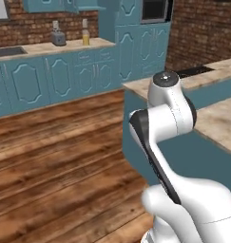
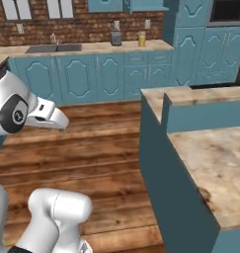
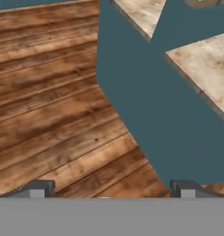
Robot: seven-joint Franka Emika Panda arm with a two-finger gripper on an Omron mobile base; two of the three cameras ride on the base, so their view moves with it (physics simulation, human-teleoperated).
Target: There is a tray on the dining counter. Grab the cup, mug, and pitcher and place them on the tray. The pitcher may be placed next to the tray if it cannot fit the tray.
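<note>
floor: brown planks fill the left of both base views; bare boards, free to drive over.
back counter: against the brick wall, on teal cabinets; a sink set in toward its left end, a small grey appliance and a yellowish container near its right end. i can't tell whether that container is one of the wanted things; too small.
arm: folded up close to the base, elbow high, hand pointing forward and down.
gripper: fingers wide apart, nothing between them; beyond the tips lie floor and the teal side of the stone-topped counter.
stone-topped counter: to the right, a lower slab near the robot and a raised ledge behind it; the parts of the top in view are bare. a dark inset sits toward the far end in the left base view.
tray, cup, mug, pitcher: none can be made out for certain here, so where they stand cannot be told.
step in hand: as i judge it, driving and searching, not yet reaching.
doing it well: keep the arm tucked and the fingers apart while the base moves, stay off the counter's near corner, and bring the counter tops into view before picking a first thing. take the small things first; leave the pitcher last.
</note>
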